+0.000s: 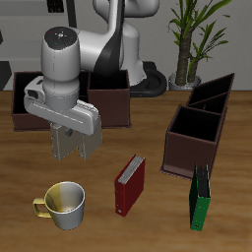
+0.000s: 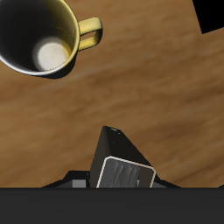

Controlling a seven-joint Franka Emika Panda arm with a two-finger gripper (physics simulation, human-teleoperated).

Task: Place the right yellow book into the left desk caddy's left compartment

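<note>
Tool: my tool (image 1: 71, 151) hangs above the bench (image 1: 108, 226), clear of its surface, fingers pointing down; I read the jaws as closed on a book.
Right yellow book: the right yellow book (image 2: 122, 169) sits between the fingers in the wrist view, its dark cover and pale ribbed page edges showing; it is off the bench. In the exterior view I cannot make it out clearly between the fingers.
Left desk caddy: the left desk caddy (image 1: 195, 140) stands on the bench well apart from my tool, open top up, dividers visible. I see nothing inside its compartments from the exterior view.
Other caddy: a second caddy (image 1: 22, 110) stands farther back, behind my tool.
Mug: a yellow-and-white mug (image 1: 62, 204) stands upright near the bench's front edge, roughly below my tool; the wrist view shows its pale bottom.
Red book: a red book (image 1: 130, 184) stands between the mug and the left desk caddy.
Green book: a green book (image 1: 201, 197) stands just in front of the left desk caddy.
</note>
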